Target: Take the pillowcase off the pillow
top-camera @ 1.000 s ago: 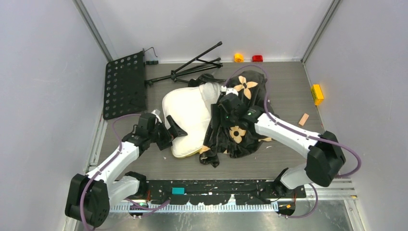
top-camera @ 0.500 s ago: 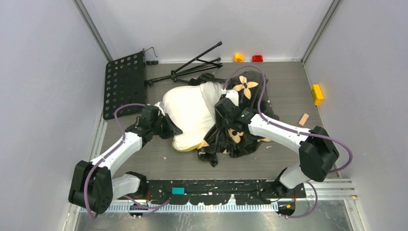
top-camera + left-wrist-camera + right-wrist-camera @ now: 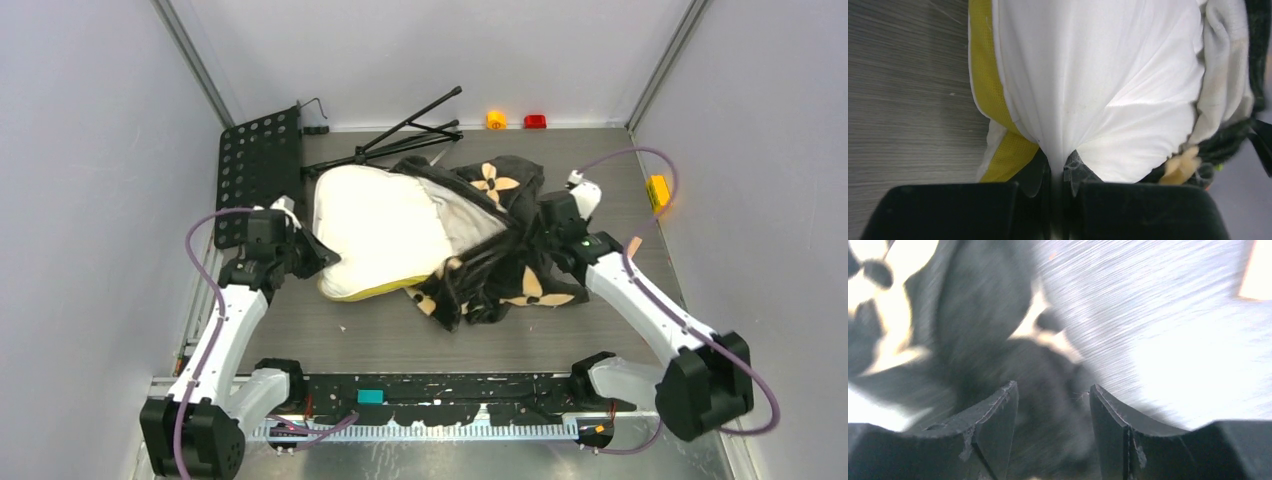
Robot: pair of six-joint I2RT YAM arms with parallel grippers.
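Left fingers [image 3: 1128, 210] pinch smooth cream cloth of the plump pillow [image 3: 1098, 75]; right fingers [image 3: 993, 425] gape over the plush black pillowcase [image 3: 973, 315].

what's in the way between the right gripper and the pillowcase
Nothing visible. The right gripper hangs open at the edge of the pillowcase, with black fabric showing between its jaws. The left gripper is shut on the pillow.
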